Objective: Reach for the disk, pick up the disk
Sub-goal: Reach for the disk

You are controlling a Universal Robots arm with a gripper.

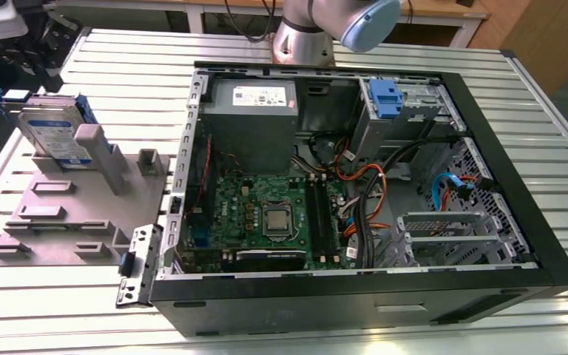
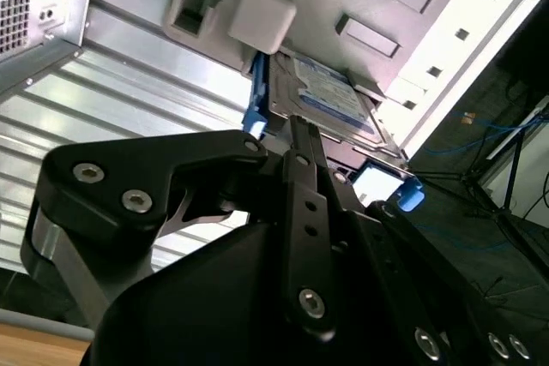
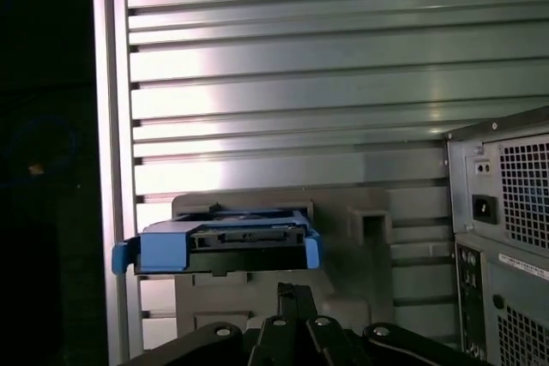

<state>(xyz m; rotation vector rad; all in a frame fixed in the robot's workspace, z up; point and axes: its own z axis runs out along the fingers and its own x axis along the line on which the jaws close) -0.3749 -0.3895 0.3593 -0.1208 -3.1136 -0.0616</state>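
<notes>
The hand is seen with its black fingers brought together, tips meeting, and nothing is gripped between them. It is held clear of the disk, which lies just beyond the fingertips in both wrist views; no contact is made. The disk is stood on its edge in a grey plastic fixture, with blue rails seen along its sides and a white-and-blue label turned outward. The fixture is laid on the slatted metal surface, at the exterior view's left. Beside it, toward the exterior view's right, an open computer case is set on the same surface, its motherboard exposed. A grey power supply and a blue caddy are mounted inside the case. The arm is seen behind the case
</notes>
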